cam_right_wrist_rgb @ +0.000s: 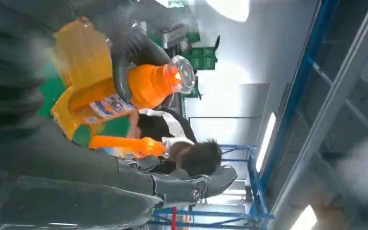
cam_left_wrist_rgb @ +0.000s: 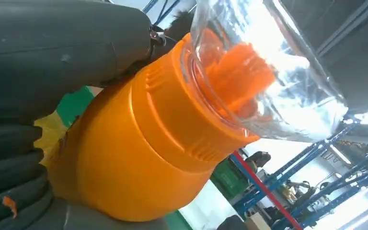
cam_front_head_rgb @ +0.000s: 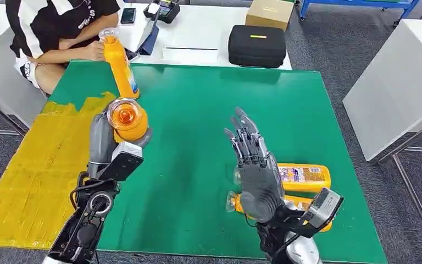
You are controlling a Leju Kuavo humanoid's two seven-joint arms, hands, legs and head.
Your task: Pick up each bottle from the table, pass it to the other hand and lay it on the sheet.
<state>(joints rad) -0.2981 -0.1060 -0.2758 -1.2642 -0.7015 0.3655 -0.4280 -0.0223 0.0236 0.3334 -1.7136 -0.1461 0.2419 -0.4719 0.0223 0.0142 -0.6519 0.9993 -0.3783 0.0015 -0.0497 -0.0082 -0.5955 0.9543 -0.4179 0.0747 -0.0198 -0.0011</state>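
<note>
Green table (cam_front_head_rgb: 198, 137), labelled bottle (cam_front_head_rgb: 127, 118), writing unreadable

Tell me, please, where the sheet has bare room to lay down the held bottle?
The yellow sheet lies bare from the left hand outward. Its far corner is crowded by the upright bottle. The held bottle hangs over the sheet's inner edge.

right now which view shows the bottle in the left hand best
The head view: it shows the held bottle tilted in the left hand above the green table. The left wrist view shows just its orange neck and clear cap up close. The right wrist view shows it whole but farther off.
</note>
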